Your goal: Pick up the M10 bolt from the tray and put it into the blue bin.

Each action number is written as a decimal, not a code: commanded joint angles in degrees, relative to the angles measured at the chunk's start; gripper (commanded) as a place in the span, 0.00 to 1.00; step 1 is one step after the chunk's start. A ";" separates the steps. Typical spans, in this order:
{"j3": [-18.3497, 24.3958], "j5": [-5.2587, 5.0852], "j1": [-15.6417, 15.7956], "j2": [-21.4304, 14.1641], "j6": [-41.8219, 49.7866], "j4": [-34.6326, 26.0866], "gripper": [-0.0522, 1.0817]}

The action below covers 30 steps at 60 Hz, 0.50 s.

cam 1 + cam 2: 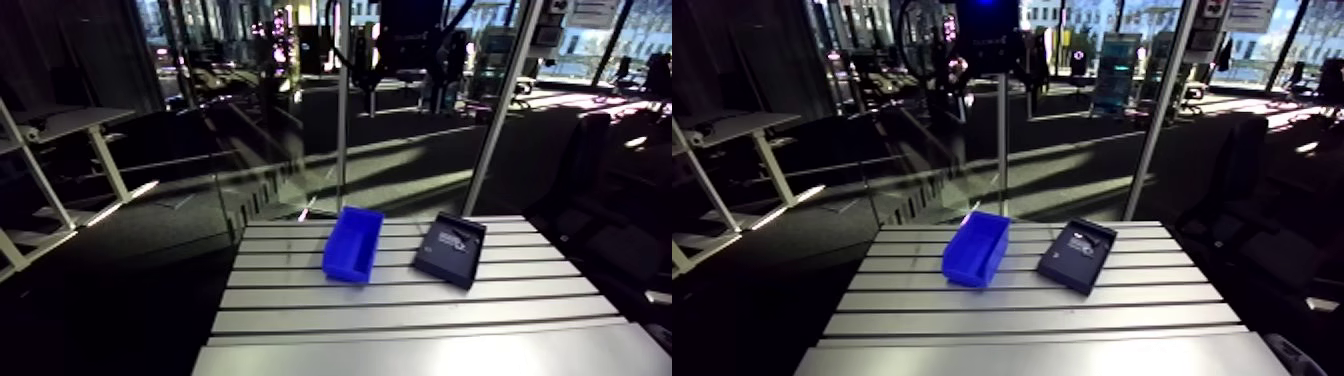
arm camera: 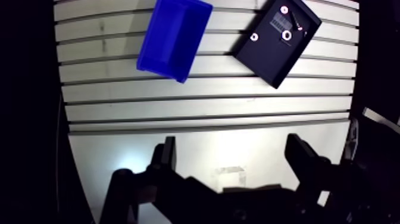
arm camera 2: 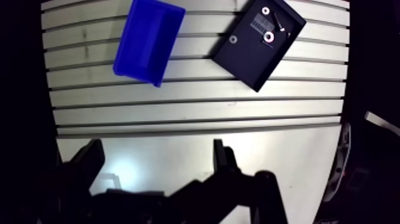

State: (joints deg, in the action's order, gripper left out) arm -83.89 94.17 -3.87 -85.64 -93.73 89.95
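In the wrist view a black tray [image 2: 271, 62] lies askew on the slotted table, far ahead of my gripper [image 2: 233, 156]. It holds a white label, three small pale rings and a thin pale piece that looks like the bolt [image 2: 296, 23], too small to make out. The blue bin [image 2: 174, 37] stands beside the tray, apart from it, and looks empty. My gripper hangs high above the near part of the table, fingers wide open with nothing between them. The arm view shows the bin [image 1: 352, 243] and tray [image 1: 450, 250] side by side at the table's far end.
The slotted aluminium table [image 2: 208, 101] stretches between my gripper and the two containers. Upright metal posts [image 1: 342, 110] stand behind the table's far edge. The table's side edges drop into darkness.
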 commanded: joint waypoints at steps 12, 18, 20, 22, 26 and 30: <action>1.50 -0.53 -2.90 -0.44 1.41 -2.72 0.05; 1.41 -0.45 -2.89 -0.44 1.41 -2.72 0.05; 1.41 -0.52 -2.90 -0.44 1.41 -2.72 0.05; 1.41 -0.45 -2.90 -0.44 1.41 -2.72 0.05; 1.41 -0.44 -2.90 -0.44 1.41 -2.72 0.05; 1.50 -0.45 -2.90 -0.44 1.41 -2.65 0.05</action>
State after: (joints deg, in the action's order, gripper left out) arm -82.51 93.70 -6.66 -86.05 -92.38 87.33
